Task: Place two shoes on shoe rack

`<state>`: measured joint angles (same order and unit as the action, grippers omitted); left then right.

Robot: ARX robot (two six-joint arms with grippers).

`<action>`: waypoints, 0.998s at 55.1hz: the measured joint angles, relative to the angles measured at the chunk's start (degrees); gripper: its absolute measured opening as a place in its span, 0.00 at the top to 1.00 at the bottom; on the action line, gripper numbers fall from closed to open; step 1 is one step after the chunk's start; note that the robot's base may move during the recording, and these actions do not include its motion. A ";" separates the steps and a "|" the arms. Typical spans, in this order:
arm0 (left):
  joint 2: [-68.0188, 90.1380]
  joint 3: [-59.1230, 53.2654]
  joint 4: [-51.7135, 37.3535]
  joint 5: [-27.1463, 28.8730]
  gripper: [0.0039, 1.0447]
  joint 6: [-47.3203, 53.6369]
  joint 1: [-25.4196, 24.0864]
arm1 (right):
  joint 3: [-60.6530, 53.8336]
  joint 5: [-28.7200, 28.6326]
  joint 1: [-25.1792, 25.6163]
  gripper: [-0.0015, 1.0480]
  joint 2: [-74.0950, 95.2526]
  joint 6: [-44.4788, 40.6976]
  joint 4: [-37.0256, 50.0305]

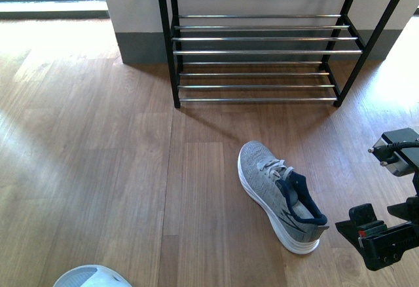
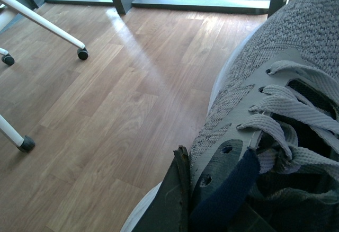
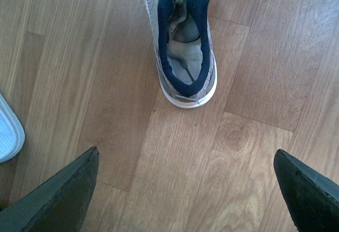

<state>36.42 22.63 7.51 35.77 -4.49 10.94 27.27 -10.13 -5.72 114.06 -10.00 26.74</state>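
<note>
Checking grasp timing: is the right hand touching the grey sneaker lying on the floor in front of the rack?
Apart. The right wrist view shows bare floor between the heel of the grey sneaker and the open right hand.

I see a grey knit-cloth sneaker (image 1: 263,169) with navy fabric lining, a shoe rack (image 1: 262,52) of matt black metal and shiny chrome bars, on smooth wood floor (image 1: 98,169).

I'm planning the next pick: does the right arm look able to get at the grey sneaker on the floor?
Probably yes. The right gripper is open, and only bare wooden floor lies between it and the sneaker heel; nothing blocks the way.
</note>
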 joint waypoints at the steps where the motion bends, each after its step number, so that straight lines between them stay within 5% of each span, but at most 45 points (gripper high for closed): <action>1: 0.00 0.00 0.02 0.02 0.99 -0.02 0.00 | 0.15 0.04 0.02 0.09 0.00 -0.13 -0.33; 8: 0.00 0.00 0.02 0.09 0.99 0.00 0.00 | 2.49 -0.20 -0.72 0.09 3.45 1.09 0.20; 18: -0.02 0.00 0.00 0.04 0.99 0.00 0.02 | 23.50 0.48 -1.75 0.09 26.58 7.43 1.03; 24: -0.02 0.00 0.02 0.07 0.99 0.00 0.02 | 23.26 -2.56 -1.92 0.09 28.06 7.43 4.02; 55: -0.02 0.00 0.02 0.07 0.99 0.02 0.02 | 33.48 2.99 0.98 0.09 39.01 0.76 6.05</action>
<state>36.40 22.63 7.53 35.83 -4.47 10.96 60.75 -7.14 -4.73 153.08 -9.23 32.80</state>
